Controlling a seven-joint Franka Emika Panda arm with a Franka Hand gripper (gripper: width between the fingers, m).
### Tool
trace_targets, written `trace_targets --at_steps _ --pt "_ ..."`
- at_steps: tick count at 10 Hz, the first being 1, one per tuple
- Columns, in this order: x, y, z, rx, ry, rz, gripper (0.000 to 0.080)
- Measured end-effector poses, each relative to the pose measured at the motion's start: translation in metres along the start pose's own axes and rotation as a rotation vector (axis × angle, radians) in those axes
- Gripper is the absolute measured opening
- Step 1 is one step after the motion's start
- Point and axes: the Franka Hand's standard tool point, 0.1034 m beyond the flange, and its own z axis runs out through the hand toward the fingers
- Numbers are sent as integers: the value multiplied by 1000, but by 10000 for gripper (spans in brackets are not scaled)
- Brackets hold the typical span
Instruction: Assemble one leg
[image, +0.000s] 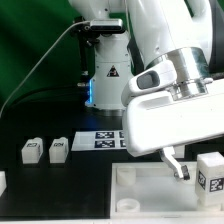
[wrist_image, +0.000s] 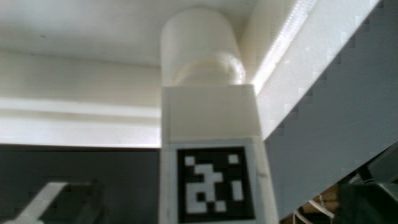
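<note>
In the wrist view a white leg (wrist_image: 214, 130) with a black-and-white tag fills the middle, its rounded end pointing away toward the large white board (wrist_image: 89, 100). My gripper (wrist_image: 196, 208) is open. Its dark fingers (wrist_image: 45, 205) stand on either side of the leg with a gap on each side. In the exterior view the same leg (image: 210, 170) stands upright at the right edge, over the board's (image: 140, 185) right end. One finger of my gripper (image: 192, 170) reaches down beside it. The other finger is hidden.
Two more legs (image: 32, 150) (image: 58, 149) lie on the dark table at the exterior view's left, and part of another white piece (image: 2, 182) shows at the left edge. The marker board (image: 103, 138) lies behind the white board. The arm's base (image: 105, 70) stands at the back.
</note>
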Motion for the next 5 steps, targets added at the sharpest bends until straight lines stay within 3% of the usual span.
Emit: trace_targets --at_steps 1,2,5 --pt "8 0 -8 10 -60 -1 649" --pt "20 3 -19 3 -57 -9 649" --pt "28 -2 -25 75 -385 8 649"
